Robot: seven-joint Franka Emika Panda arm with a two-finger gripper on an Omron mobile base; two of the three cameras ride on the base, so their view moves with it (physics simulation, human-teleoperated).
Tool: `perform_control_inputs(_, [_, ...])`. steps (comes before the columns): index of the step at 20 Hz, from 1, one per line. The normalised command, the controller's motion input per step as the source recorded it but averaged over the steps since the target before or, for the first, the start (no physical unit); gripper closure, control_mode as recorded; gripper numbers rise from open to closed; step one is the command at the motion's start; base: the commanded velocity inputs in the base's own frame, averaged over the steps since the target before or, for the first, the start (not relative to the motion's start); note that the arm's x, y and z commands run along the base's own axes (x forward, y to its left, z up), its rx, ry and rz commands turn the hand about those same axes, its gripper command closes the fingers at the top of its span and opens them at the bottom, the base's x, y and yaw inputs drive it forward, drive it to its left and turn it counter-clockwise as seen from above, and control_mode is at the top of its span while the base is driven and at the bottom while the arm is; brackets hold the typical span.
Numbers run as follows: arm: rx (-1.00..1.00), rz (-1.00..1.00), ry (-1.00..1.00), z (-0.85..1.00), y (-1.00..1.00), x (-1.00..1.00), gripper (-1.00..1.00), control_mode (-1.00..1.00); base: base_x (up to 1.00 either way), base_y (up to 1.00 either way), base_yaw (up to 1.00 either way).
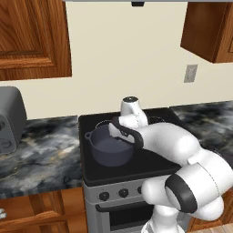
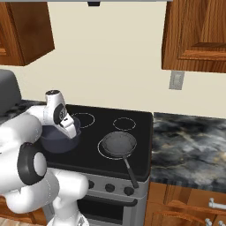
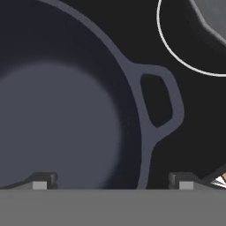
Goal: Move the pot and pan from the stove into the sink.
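Note:
The dark blue-grey pot (image 1: 107, 150) (image 2: 57, 143) (image 3: 57, 114) stands on the front left burner of the stove (image 1: 136, 167) (image 2: 141, 145). My gripper (image 3: 113, 181) (image 2: 70, 130) hangs open just over the pot's right rim, next to one loop handle (image 3: 170, 99). One fingertip is over the pot's inside and the other is outside the wall. The small pan (image 2: 118, 143) (image 3: 212, 17) sits on the front right burner, its long handle reaching past the stove's front edge. The sink is out of view.
Marbled counter (image 1: 41, 150) (image 2: 190, 141) flanks the stove on both sides. A grey appliance (image 1: 9, 118) stands on the left counter. Wooden cabinets (image 2: 198, 35) hang above, and a wall outlet (image 1: 190, 73) is at the right.

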Motion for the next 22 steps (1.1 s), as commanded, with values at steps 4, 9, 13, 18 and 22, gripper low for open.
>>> perform_control_inputs(4, [-0.02, -0.05, 0.06, -0.34, 0.02, 0.13, -1.00, -1.00, 0.00, 0.00, 0.00])
perform_control_inputs(9, [-0.02, -0.04, 0.05, -0.33, 0.00, 0.10, -1.00, -1.00, 0.00, 0.00, 0.00])
perform_control_inputs(13, [-0.02, -0.02, 0.01, -0.24, 0.00, 0.05, -1.00, -1.00, 0.00, 0.00, 0.00])
perform_control_inputs(18, [0.00, 0.00, 0.00, -0.03, 0.00, 0.02, 1.00, -1.00, 0.00, 0.00, 0.00])
perform_control_inputs(22, [0.00, 0.00, 0.00, 0.02, 0.00, 0.01, 1.00, -1.00, 0.00, 0.00, 0.00])
